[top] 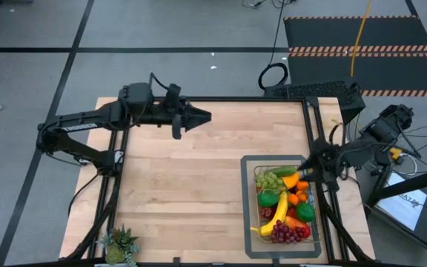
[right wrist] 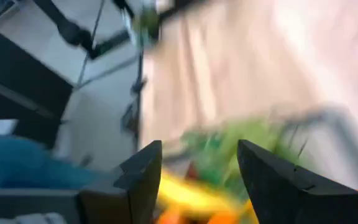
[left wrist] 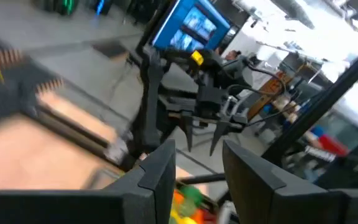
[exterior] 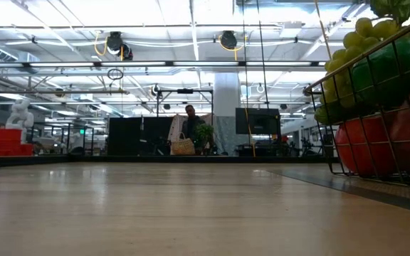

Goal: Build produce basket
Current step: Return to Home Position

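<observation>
the basket brims with produce (job looks done), so right gripper hangs spread and empty over one end of it; left gripper, spread too, waits well apart.

You ran this in a large open robotics lab: the wooden table sat on grey floor tiles beside a hazard-striped mat and loose cables, and beyond it stretched a strip-lit ceiling, a blue screen and a distant person

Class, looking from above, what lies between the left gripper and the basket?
High view: from the left gripper, only bare table, then the edge of the grey tray holding the basket.
</observation>
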